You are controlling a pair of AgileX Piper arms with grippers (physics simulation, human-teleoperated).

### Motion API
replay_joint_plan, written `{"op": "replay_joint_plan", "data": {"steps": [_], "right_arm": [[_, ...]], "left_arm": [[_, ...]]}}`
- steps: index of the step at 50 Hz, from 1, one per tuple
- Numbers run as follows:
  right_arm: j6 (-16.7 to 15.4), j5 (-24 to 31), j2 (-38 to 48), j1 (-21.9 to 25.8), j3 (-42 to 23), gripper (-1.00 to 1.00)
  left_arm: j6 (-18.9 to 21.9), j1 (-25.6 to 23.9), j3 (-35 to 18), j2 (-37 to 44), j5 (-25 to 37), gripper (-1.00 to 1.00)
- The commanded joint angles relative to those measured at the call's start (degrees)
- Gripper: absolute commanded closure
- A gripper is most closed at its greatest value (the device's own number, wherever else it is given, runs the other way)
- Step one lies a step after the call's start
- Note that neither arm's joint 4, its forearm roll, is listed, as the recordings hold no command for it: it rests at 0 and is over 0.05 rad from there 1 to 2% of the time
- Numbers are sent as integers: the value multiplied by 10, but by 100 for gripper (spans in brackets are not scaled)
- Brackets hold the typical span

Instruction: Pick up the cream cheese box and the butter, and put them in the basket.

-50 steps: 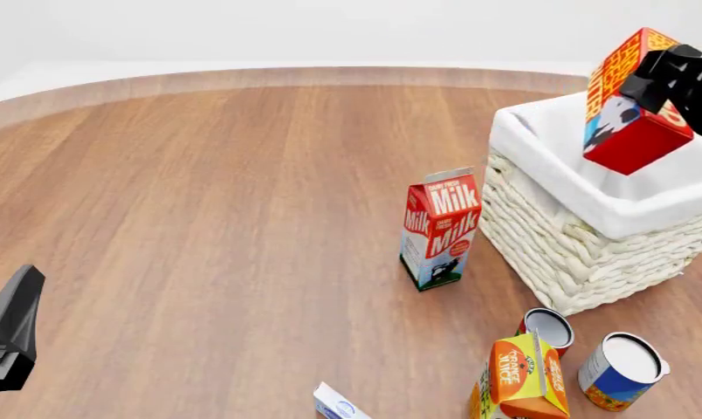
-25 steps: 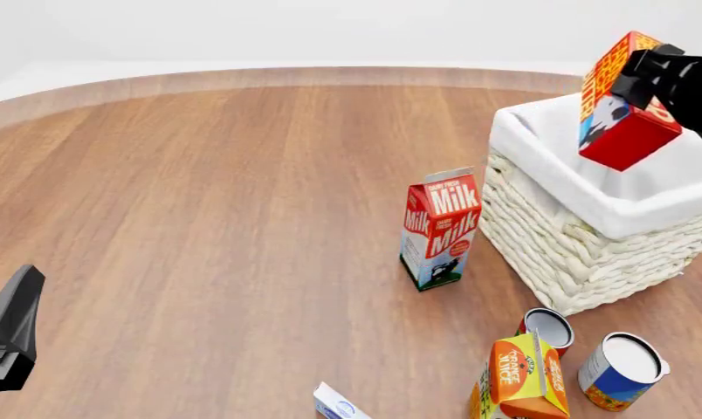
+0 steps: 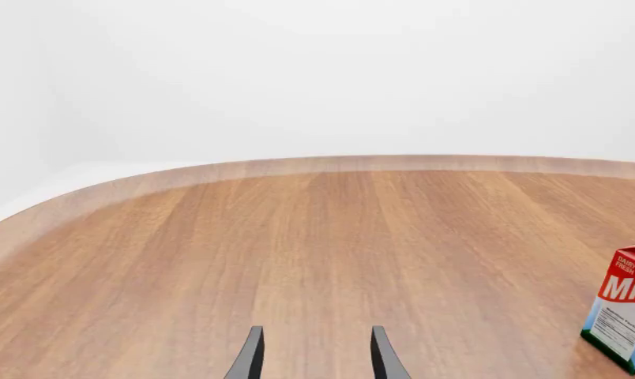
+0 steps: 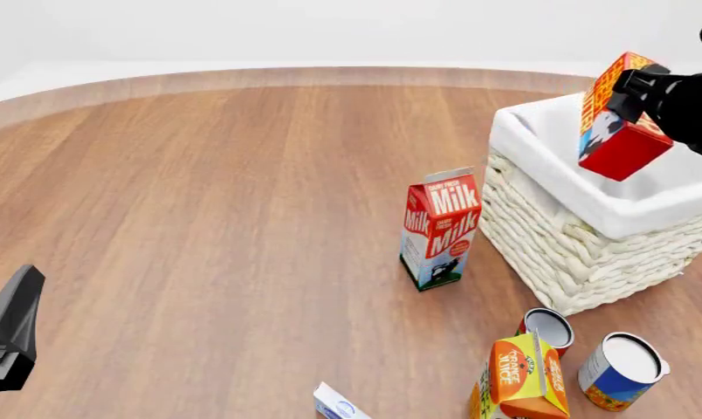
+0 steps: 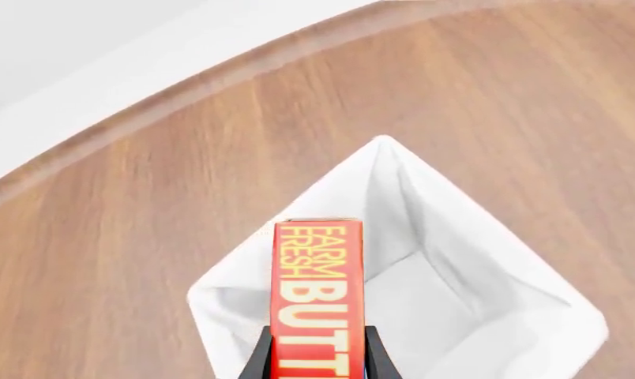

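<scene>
My right gripper [image 4: 644, 87] is shut on the red butter box [image 4: 616, 118] and holds it tilted above the open basket [image 4: 560, 227] at the right. In the right wrist view the butter [image 5: 317, 300] sits between the fingers [image 5: 261, 359], over the basket's white lining [image 5: 455, 268]. The cream cheese box [image 4: 337, 404] lies at the front edge of the table, only partly in view. My left gripper [image 3: 315, 355] is open and empty over bare table; only its dark body [image 4: 8, 336] shows at the far left of the front view.
A red-and-white milk carton [image 4: 441, 229] stands just left of the basket; it also shows in the left wrist view [image 3: 625, 312]. An orange juice carton [image 4: 520, 377] and two cans [image 4: 547, 330] [image 4: 622, 371] stand in front of the basket.
My right gripper has carried the butter slightly down and to the left over the basket, tilting it a little more. The left arm has not moved.
</scene>
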Motion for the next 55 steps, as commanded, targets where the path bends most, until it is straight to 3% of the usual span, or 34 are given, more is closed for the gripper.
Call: {"op": "replay_joint_plan", "data": {"steps": [1,55], "right_arm": [[6,-22,16,-6,-4,100],[10,-56,46,-18,6,100]], "left_arm": [[0,0,0,0,0,-100],[0,0,0,0,0,-100]]}}
